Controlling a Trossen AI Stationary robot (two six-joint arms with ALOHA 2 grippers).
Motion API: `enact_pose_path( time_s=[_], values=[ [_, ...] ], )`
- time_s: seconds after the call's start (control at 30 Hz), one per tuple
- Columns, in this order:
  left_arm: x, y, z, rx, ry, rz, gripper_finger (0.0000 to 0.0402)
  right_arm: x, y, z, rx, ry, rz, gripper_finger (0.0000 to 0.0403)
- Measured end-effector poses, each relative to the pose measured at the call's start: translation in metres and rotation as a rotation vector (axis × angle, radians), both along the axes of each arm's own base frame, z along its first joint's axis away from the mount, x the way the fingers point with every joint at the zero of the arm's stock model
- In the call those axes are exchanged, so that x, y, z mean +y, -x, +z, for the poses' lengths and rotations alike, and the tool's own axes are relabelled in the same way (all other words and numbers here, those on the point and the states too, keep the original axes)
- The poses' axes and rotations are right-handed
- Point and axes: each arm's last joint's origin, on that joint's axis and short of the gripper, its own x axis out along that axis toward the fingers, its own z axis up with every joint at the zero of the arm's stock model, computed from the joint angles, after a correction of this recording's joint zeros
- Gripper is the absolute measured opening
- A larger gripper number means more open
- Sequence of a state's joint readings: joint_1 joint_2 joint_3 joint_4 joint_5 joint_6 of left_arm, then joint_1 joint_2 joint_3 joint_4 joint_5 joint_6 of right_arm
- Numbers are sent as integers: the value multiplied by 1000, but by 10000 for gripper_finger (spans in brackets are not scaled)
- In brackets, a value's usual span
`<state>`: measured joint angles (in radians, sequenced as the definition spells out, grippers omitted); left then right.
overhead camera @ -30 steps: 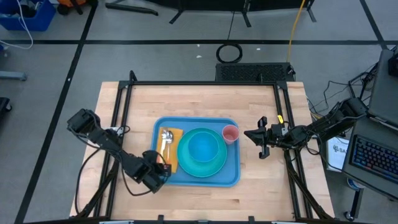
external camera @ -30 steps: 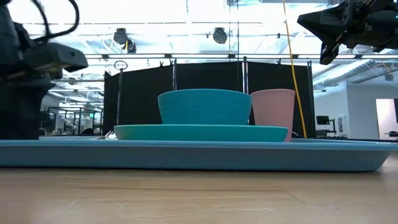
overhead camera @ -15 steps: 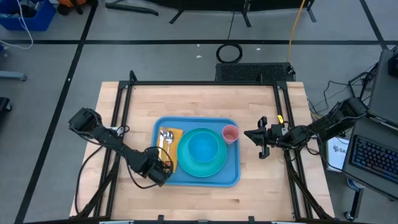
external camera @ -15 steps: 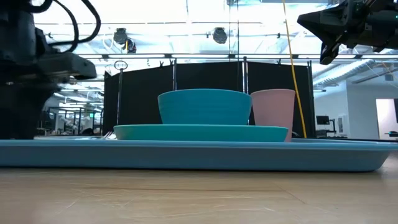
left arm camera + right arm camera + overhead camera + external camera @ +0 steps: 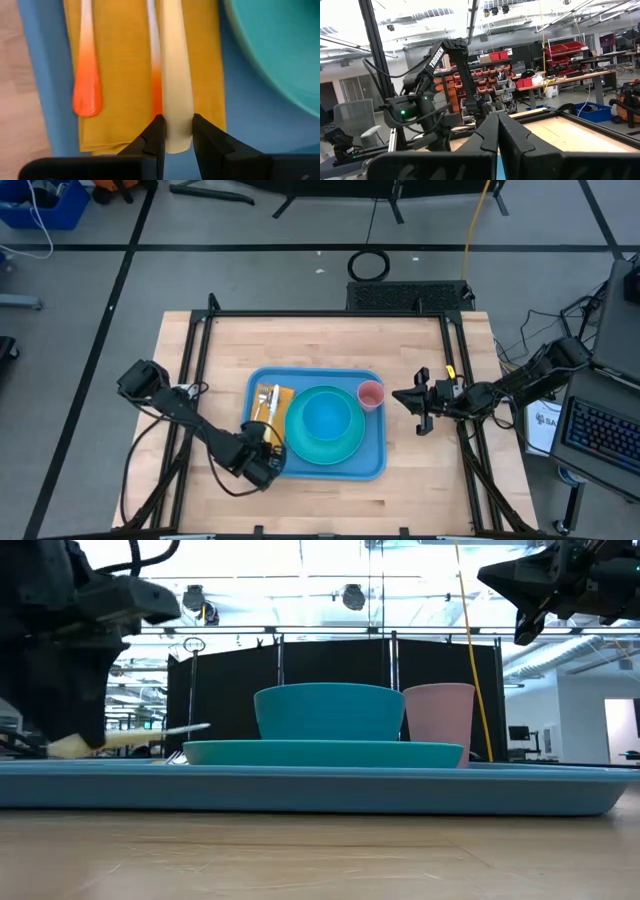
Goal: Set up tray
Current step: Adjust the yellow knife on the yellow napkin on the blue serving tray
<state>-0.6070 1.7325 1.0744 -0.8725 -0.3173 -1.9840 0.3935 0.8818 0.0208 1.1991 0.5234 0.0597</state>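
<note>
The light-blue tray (image 5: 372, 462) lies mid-table. It carries a turquoise plate (image 5: 300, 446) with a blue bowl (image 5: 325, 418) on it, a pink cup (image 5: 371, 394) and a yellow napkin (image 5: 120, 75). Two orange-handled utensils (image 5: 87, 92) lie on the napkin. My left gripper (image 5: 262, 467) stands over the tray's near left corner, shut on a cream-handled utensil (image 5: 130, 737). My right gripper (image 5: 398, 397) hangs shut and raised, right of the tray. My left gripper pinches the cream handle near its free end (image 5: 176, 132) between its two fingers. The fingers come steeply from above and lie across the handle. The utensil points toward the table's far side over the napkin. It shows above the tray's rim, slanting slightly up to its metal tip (image 5: 200, 727).
A black frame (image 5: 200, 350) borders the wooden table on the left, far and right sides. Bare wood lies near, far and left of the tray. A keyboard (image 5: 600, 435) and cables sit beyond the table's right edge.
My left gripper has gone a little toward the table's right edge and upward, rolling somewhat about its own line. The cream-handled utensil, unseen in the low view before, now shows above the tray's rim.
</note>
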Motion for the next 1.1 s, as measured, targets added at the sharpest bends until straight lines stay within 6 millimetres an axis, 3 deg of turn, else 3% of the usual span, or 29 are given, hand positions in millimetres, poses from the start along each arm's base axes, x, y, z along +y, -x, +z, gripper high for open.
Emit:
enact_pose_path(
  time_s=[0.47, 1.1],
  values=[
    [-11, -8, -1, -131, -44, -178, 93, 0, 0, -1, 12, 5, 0, 0],
    [-3, -5, -28, -166, 5, -283, 97, 0, -1, -2, 21, 9, 0, 0]
  ],
)
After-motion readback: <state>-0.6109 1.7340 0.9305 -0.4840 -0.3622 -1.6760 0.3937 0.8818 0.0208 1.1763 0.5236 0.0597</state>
